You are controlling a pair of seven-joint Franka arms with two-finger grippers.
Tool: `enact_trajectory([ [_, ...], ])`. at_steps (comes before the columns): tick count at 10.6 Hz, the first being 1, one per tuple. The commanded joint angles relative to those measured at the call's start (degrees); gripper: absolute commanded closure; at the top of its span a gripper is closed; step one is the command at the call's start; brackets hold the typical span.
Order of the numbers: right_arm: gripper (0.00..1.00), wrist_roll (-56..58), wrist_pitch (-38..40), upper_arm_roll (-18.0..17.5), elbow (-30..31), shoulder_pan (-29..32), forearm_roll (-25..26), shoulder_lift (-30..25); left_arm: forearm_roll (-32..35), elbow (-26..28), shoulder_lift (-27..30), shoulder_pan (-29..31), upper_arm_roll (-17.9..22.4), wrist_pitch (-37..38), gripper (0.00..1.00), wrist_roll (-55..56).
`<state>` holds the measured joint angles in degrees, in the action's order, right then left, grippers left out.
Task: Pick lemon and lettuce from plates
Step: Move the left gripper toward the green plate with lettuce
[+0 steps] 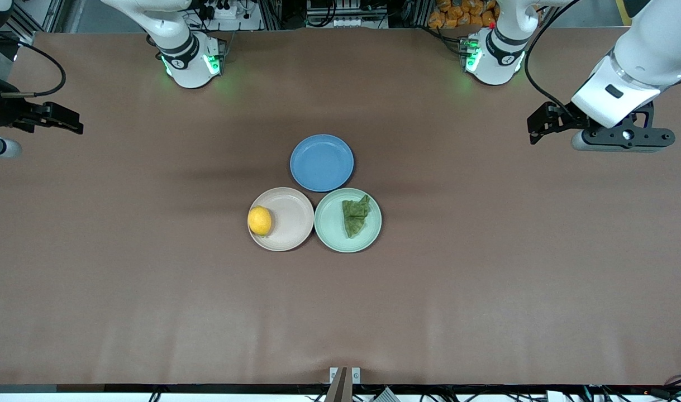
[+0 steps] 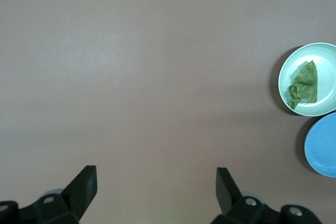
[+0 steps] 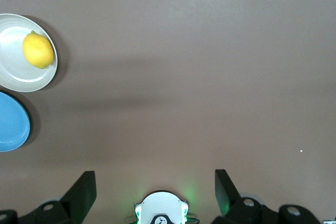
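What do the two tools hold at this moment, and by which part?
Nothing is held. The left tool and right tool are open over bare table. The lemon and lettuce lie on their plates.

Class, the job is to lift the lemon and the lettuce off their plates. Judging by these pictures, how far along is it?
Nothing is done yet. The lemon lies on the beige-pink plate and the lettuce on the mint green plate. Nothing is in hand: the left gripper and right gripper hang open and empty over bare table at their own ends. Both picks remain.
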<state>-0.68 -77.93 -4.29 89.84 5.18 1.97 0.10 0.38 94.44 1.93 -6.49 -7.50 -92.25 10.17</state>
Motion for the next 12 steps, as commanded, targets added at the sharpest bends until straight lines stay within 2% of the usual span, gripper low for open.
enact_trajectory([
  [1,0.00,0.3,-0.4,0.2,1.2,0.1,-0.7,-1.2,-0.9,-1.0,-2.5,-1.7,-0.3,0.6,0.00,-0.8],
  [4,0.00,0.3,-0.4,0.2,1.2,0.2,-0.7,-1.2,-1.0,-1.2,-6.0,-1.9,-0.9,0.3,0.00,-2.0],
  [6,0.00,0.3,-0.5,0.2,1.2,0.1,-0.7,-1.2,-0.7,-3.4,-9.3,-2.1,-1.1,0.3,0.00,-1.6],
  [10,0.00,0.4,-0.5,0.2,1.2,0.0,-0.7,-1.1,-1.0,-3.9,-12.3,-2.4,-1.3,-0.2,0.00,-0.8],
  [12,0.00,0.4,-0.5,0.2,1.1,0.0,-0.7,-1.1,-1.7,-3.8,-14.3,-4.2,-1.3,-4.6,0.00,0.1],
])
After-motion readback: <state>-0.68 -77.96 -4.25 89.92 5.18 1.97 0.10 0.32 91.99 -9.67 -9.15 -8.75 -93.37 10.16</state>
